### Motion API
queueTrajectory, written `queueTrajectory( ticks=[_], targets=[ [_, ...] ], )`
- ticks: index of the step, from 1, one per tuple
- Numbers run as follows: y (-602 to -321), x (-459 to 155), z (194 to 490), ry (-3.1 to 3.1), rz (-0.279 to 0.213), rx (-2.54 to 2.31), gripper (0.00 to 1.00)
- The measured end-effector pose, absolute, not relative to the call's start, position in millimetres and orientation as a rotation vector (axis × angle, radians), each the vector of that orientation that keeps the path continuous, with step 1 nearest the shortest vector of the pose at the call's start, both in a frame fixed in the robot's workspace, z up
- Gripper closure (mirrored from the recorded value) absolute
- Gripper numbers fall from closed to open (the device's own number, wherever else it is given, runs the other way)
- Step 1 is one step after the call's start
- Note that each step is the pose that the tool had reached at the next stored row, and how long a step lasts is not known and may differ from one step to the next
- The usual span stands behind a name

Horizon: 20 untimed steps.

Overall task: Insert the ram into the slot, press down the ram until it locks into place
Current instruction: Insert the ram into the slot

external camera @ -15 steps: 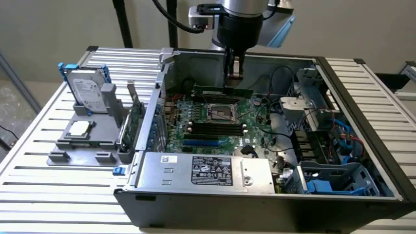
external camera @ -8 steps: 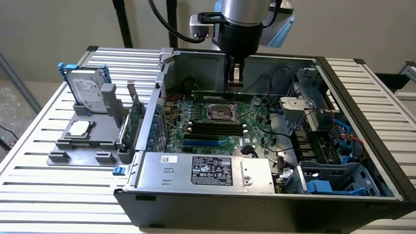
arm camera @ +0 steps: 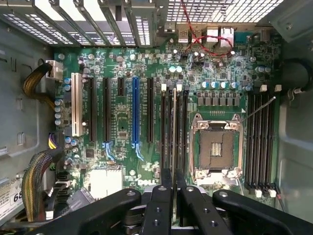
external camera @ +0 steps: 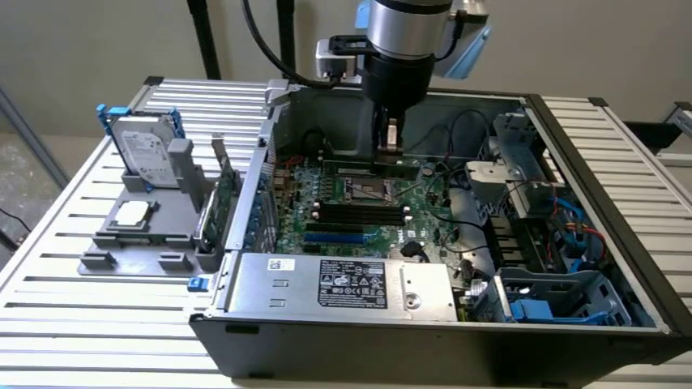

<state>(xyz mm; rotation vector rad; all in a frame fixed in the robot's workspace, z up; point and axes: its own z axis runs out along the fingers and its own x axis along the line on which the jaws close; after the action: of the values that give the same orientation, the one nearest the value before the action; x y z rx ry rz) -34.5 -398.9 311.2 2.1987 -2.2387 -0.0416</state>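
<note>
Silver arm with blue cap, black cable, black screw-dotted hand

A plain, pale beige wall closes the far side, evenly and softly lit. The desk has a top of silvery aluminium slats, and black upright poles rise behind its far edge. Past the desk at the exterior view's left, a pale speckled floor shows.
</note>
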Motion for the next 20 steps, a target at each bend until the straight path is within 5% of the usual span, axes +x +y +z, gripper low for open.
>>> queueTrajectory(
  ticks=[20],
  targets=[
    [-405,-36,275,-2.276,-0.042,2.161,0.87]
  ],
)
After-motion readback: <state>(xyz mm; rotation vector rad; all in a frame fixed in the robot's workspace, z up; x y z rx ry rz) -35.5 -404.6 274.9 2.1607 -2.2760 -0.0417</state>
